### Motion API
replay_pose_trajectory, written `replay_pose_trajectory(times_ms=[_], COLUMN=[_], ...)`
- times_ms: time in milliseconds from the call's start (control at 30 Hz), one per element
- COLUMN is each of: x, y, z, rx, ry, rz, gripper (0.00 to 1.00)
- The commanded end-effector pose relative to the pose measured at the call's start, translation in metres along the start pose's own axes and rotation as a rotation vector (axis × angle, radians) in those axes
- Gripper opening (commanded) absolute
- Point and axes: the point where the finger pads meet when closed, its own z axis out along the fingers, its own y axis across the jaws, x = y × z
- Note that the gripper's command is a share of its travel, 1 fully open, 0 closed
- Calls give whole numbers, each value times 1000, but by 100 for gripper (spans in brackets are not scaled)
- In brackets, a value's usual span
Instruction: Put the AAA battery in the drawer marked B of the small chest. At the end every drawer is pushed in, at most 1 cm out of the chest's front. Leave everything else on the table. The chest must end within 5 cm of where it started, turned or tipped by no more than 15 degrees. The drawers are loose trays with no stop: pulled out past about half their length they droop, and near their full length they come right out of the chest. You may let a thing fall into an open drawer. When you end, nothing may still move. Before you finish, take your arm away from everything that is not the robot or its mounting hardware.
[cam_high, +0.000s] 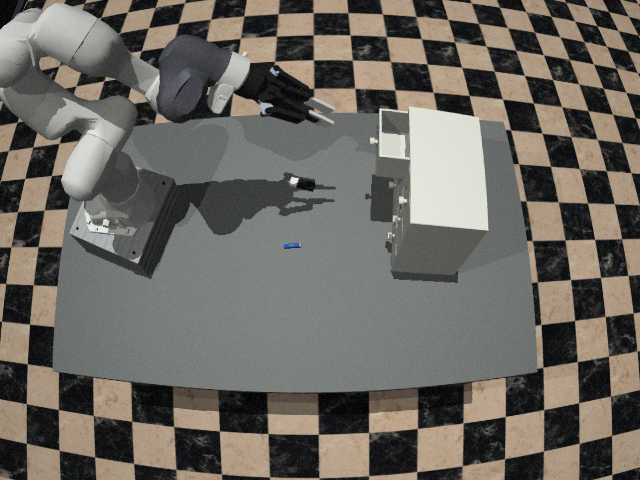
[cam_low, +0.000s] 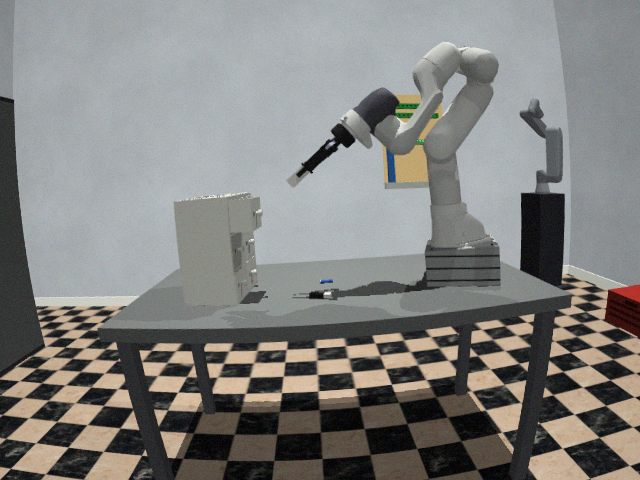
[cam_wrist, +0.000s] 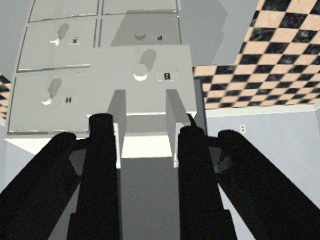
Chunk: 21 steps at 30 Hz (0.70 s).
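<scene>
The blue AAA battery (cam_high: 292, 245) lies on the grey table, left of the chest; it also shows in the side view (cam_low: 325, 281). The white chest (cam_high: 444, 170) stands at the right with its drawer fronts facing my arm. One top drawer (cam_high: 392, 136) is pulled partly out and looks empty; it also shows in the wrist view (cam_wrist: 156, 94). The letters on the fronts can be read in the wrist view. My gripper (cam_high: 323, 112) (cam_low: 293, 179) hangs in the air left of that drawer, above table height. Its fingers stand apart with nothing between them (cam_wrist: 147, 134).
A small black and white block lies on the table between my arm's base (cam_high: 124, 222) and the chest. A black pedestal with a grey figure (cam_low: 541, 227) stands beyond the table.
</scene>
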Motion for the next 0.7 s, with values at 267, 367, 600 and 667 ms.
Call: replay_pose_trajectory(times_ms=[267,367,600,667], x=[2,1,0,0], y=[-4,-4,-4,-4], z=[-5,-9,-21,-28], rx=[14,14,15,15], ry=[42,70,142,185], rz=[-12,-12,-11,-11], gripper=[20,20,20,20])
